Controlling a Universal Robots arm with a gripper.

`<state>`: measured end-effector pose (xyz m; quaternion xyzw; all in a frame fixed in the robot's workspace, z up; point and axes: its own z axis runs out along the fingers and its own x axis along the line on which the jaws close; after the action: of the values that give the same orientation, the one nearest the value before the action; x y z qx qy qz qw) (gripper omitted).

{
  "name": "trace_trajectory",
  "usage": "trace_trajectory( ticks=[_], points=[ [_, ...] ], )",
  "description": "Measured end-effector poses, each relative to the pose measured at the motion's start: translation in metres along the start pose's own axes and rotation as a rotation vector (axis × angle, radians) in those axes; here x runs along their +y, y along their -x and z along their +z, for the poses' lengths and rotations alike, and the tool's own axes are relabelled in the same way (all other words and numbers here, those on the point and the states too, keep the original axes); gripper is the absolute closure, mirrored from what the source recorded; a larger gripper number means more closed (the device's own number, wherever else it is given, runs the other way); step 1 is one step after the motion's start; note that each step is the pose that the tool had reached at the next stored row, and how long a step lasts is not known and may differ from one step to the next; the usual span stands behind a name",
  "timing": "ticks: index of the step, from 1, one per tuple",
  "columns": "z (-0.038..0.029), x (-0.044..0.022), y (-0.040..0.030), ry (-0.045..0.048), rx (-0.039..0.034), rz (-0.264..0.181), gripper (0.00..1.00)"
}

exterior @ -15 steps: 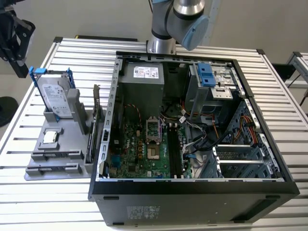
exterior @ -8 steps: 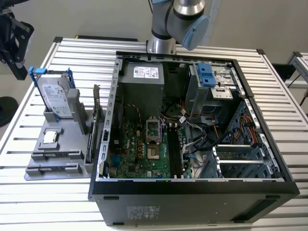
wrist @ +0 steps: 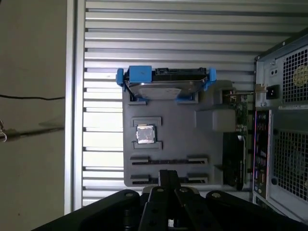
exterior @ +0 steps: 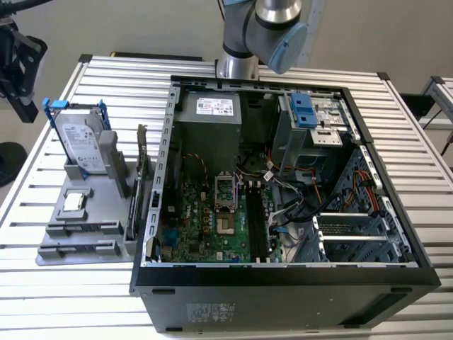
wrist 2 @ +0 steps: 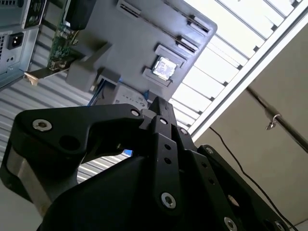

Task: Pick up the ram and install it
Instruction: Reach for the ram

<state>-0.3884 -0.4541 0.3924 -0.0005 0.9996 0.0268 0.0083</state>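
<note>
While the black two-fingered tool (wrist: 168, 174) hangs over the ribbed aluminium bench (wrist: 168, 29), its fingers are pressed together in both wrist views with nothing seen between them, so I judge it empty. Just beyond its tips is what I take to be the ram (wrist: 168, 161), a slim dark strip seen edge-on. It stands in a long slot of the flat grey plastic parts holder (wrist: 178, 130). That slot probably keeps it on its thin edge so that narrow fingers can close on its flat faces. A second slot lies right under the tool, and I cannot tell what it holds. Farther from the tool on the same holder are a small square silver processor chip (wrist: 145, 134) in its own recess and, beyond that, a silver hard drive in a blue frame (wrist: 163, 86) propped on edge. Off to one side of the tool, a green expansion card with a metal bracket (wrist: 240, 113) stands at the holder's rim, next to the black open computer case (exterior: 283, 283). The case lies on its side with the cover off, likely so the green motherboard (exterior: 205, 219) and its long black memory sockets (exterior: 256, 223) face upward for access from above.
</note>
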Motion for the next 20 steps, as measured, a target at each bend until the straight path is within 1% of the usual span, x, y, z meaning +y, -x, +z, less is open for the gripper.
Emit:
trace_trajectory(
  ticks=[13, 20],
  points=[
    [-0.0008, -0.0139, 0.0000, 0.0000, 0.0010, 0.000, 1.00],
    [-0.0011, -0.0203, 0.0000, 0.0000, 0.0018, 0.000, 1.00]
  ],
)
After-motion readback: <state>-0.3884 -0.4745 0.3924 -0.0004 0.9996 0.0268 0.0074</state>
